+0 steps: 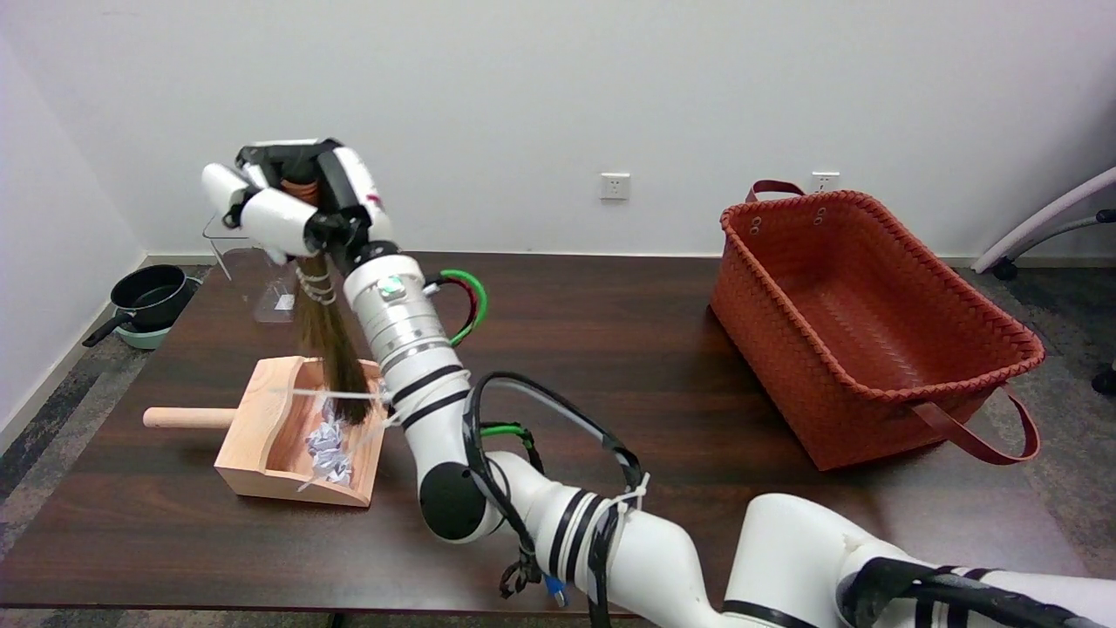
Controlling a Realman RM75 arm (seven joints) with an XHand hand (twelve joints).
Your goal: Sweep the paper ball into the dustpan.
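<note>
Biggest thing here is the dark brown wooden surface (pixel 610 349), and on its right side sits a big woven orange-red basket with leather-look handles (pixel 863 323), well apart from the action and not part of it.

Next down, the white right arm comes in from the lower right, and its robot hand (pixel 292 196) is up high at the left, fingers wrapped around the top of a small broom with dark brown bristles (pixel 331 349). So it's gripping the broom handle, which hangs pretty much straight down, with the bristle tips down inside the light wooden dustpan with a round peg handle (pixel 261 427).

Behind the robot hand there's a clear plastic container (pixel 270 296), and off the surface at the far left a black frying pan (pixel 153 296) sits on the floor.

Smallest: the crumpled white paper ball (pixel 330 445). It's lying in the tray of the dustpan, just below and beside the bristle tips, toward the open front lip. Looks to me like the sweep is basically done.

Handling-wise, I'd guess the ball is super light and squashy, so it'll skitter or bounce out with any hard flick. Gentle strokes with the soft bristle ends, pushing it deeper toward the back wall, seem the safe bet. No need to grab the ball itself; the broom handle's top is the right hold.
</note>
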